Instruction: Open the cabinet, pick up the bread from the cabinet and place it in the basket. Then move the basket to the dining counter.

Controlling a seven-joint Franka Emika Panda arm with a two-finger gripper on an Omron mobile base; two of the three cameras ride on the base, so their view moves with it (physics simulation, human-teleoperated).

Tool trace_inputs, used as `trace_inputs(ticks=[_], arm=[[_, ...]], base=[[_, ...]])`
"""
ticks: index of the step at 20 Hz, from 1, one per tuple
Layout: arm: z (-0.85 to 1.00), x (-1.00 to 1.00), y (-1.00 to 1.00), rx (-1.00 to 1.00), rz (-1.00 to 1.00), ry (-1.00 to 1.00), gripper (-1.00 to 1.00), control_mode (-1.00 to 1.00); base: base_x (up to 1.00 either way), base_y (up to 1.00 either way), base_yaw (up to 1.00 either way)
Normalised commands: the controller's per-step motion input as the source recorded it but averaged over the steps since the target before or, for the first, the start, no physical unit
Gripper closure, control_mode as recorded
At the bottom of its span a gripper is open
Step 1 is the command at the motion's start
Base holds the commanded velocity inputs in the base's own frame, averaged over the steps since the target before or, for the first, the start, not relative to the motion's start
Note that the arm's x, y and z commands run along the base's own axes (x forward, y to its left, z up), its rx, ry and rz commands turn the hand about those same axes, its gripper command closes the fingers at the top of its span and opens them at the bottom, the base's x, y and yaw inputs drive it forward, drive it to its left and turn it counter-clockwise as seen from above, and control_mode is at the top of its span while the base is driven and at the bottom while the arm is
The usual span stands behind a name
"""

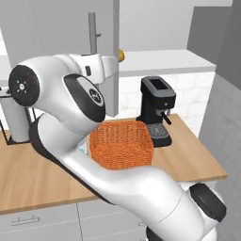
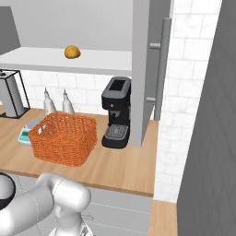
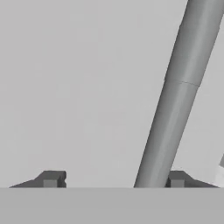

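1. The light-grey flat-front wall cabinet (image 2: pixel 143 69) looks open already: both its doors stand edge-on, so I'd call that step done.
2. The two-finger gripper (image 3: pixel 113 179) has its dark tips spread apart, with the long grey bar handle (image 3: pixel 175 100) running between them, nothing clamped.
3. The small golden-tan bread (image 2: pixel 72 51) sits on the white cabinet shelf (image 2: pixel 92 60), untouched.
4. The bright-orange woven wicker basket (image 2: pixel 64 137) waits empty on the wood counter (image 2: pixel 120 163), beside the black coffee machine (image 2: pixel 116 113). Picking, placing and the basket move are all left.
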Motion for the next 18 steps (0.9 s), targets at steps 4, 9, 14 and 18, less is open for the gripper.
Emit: trace_inputs(ticks=[4, 9, 14, 18], arm=[[0.11, -0.44, 0.08, 0.00, -0.12, 0.00, -1.00, -1.00], [0.05, -0.66, -0.14, 0.05, -0.06, 0.00, -1.00, -1.00], [0.04, -0.60, -0.65, 0.44, 0.01, 0.00, -1.00, -1.00], [0.00, -0.14, -1.00, 0.73, 0.16, 0.00, -1.00, -1.00]], base=[[0.00, 0.00, 0.00], [0.00, 0.00, 0.00], [0.00, 0.00, 0.00], [0.00, 0.00, 0.00]])
